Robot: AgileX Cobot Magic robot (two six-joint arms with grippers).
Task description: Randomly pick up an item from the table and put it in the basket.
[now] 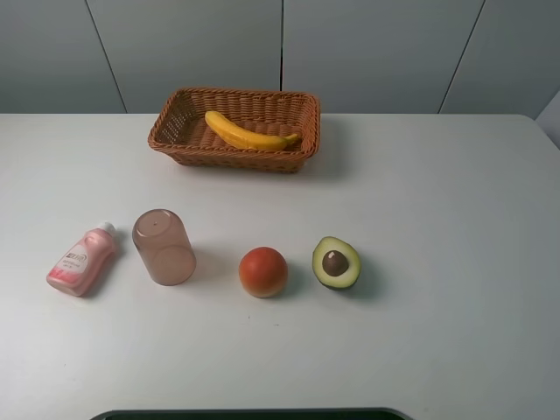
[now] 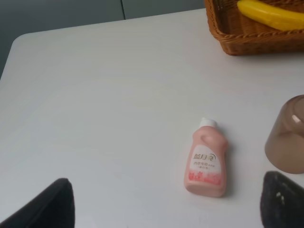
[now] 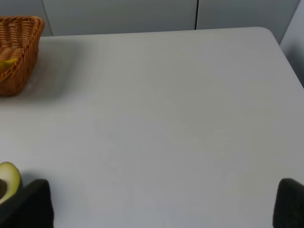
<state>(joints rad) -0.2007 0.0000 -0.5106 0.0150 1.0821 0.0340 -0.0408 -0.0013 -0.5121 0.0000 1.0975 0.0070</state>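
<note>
High cam: banana is lying flat inside the basket, slightly diagonal, stem toward the right end. Neither arm shows in this view. Left on the surface in a row: pink bottle on its side, upturned tinted cup, red-orange fruit, halved avocado. I judge the placement done; what's left is staying clear and parked.

Left wrist: left fingers are spread wide with nothing between them, over bare surface. The pink bottle sits between the tips and further out, the cup just by the right-hand tip, basket corner with the banana end well beyond. If I move this arm at all, I'd go straight back and up; any sideways sweep risks clipping the cup or rolling the bottle.

Right wrist: right fingers are also apart and empty. The avocado edge is right next to one tip, basket well apart. Same rule here: lift first, then retract, so the tip doesn't nudge the avocado. No reason to re-approach the basket; banana looks settled, not perched on the rim.
</note>
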